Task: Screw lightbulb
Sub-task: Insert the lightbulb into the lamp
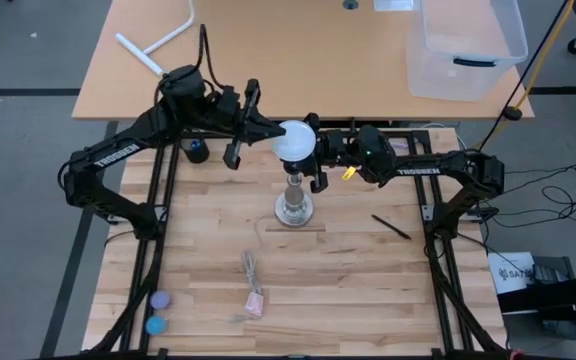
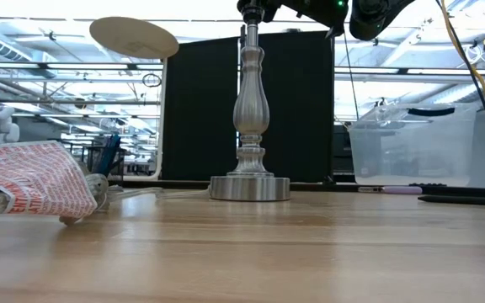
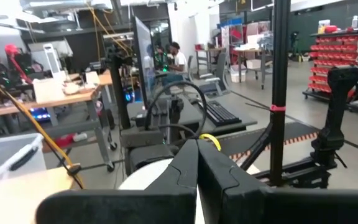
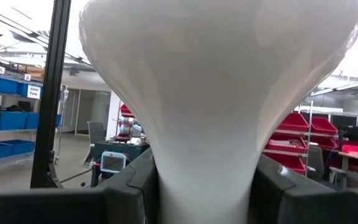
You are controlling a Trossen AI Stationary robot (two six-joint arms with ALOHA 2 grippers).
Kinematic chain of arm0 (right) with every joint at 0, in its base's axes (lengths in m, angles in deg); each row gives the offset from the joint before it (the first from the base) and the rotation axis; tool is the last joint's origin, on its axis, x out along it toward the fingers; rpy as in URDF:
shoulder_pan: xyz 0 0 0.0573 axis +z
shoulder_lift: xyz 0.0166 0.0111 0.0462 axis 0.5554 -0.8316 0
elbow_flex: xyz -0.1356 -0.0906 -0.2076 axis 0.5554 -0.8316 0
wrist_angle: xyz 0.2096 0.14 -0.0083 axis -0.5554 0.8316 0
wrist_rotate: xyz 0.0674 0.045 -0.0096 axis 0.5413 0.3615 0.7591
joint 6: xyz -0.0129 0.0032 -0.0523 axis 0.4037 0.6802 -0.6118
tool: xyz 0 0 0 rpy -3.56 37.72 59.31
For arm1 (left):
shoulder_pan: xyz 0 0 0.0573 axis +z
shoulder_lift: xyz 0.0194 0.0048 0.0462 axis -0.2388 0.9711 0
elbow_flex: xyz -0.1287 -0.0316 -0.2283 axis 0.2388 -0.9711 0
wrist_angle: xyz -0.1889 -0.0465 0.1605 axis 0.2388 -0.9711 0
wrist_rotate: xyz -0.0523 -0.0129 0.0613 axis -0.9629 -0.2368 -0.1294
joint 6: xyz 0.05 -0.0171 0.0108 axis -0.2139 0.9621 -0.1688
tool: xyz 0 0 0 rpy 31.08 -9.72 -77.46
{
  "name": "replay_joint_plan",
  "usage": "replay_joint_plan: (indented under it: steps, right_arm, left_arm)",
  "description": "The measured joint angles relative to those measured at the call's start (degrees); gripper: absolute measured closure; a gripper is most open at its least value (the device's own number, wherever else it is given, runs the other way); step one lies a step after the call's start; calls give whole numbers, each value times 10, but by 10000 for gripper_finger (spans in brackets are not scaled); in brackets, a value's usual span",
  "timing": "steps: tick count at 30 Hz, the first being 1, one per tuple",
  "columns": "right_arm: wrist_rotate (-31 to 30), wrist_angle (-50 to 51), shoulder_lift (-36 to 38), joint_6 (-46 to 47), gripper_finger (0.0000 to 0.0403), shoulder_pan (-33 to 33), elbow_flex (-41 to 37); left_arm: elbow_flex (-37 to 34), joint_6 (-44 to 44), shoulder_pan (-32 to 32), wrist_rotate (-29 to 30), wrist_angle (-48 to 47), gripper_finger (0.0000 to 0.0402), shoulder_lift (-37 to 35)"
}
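Two dark arms reach inward from opposite sides over the wooden table, meeting above the upright metal lamp post. Stretched level, the right gripper clamps the tapering neck of the lightbulb between its half-spread fingers, holding it over the post's top. Just beside the globe, the left gripper is fully closed and empty.

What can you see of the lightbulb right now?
The lightbulb is white, with a round frosted globe narrowing to a paler neck. In the high view it sits directly above the metal lamp post. The right end effector grips its neck, one finger on each side. Its screw base is hidden, so whether it has entered the socket cannot be told.
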Motion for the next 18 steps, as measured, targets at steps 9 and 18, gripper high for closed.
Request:
replay_joint_plan:
  steps: [9,18]
  right_arm:
    - [0,22,0,-5,255,-1,0]
    - [0,26,0,-8,256,-1,0]
  left_arm:
    - [0,-11,0,-3,-6,401,3]
    - [0,-13,0,35,-15,401,22]
